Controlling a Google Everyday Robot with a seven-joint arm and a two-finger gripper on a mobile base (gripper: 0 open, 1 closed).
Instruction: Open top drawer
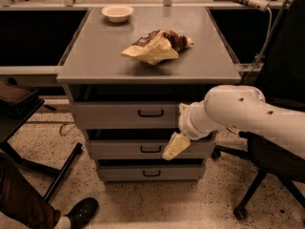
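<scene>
The top drawer (pixel 119 116) is the uppermost of three grey drawer fronts under the grey tabletop, and its front sits in line with the other two. Its small black bar handle (pixel 151 112) is at the centre. My gripper (pixel 175 147), cream coloured, hangs from the white arm (pixel 238 111) that reaches in from the right. It is in front of the middle drawer (pixel 119 149), right of that drawer's handle (pixel 150 149), and below and right of the top drawer's handle. It holds nothing that I can see.
A crumpled snack bag (pixel 157 46) and a white bowl (pixel 117 12) lie on the grey tabletop (pixel 95 56). The bottom drawer (pixel 143 173) is shut. A black office chair (pixel 271 166) stands at the right. A person's shoe (pixel 81 213) and a black stand leg (pixel 62 171) are at the lower left.
</scene>
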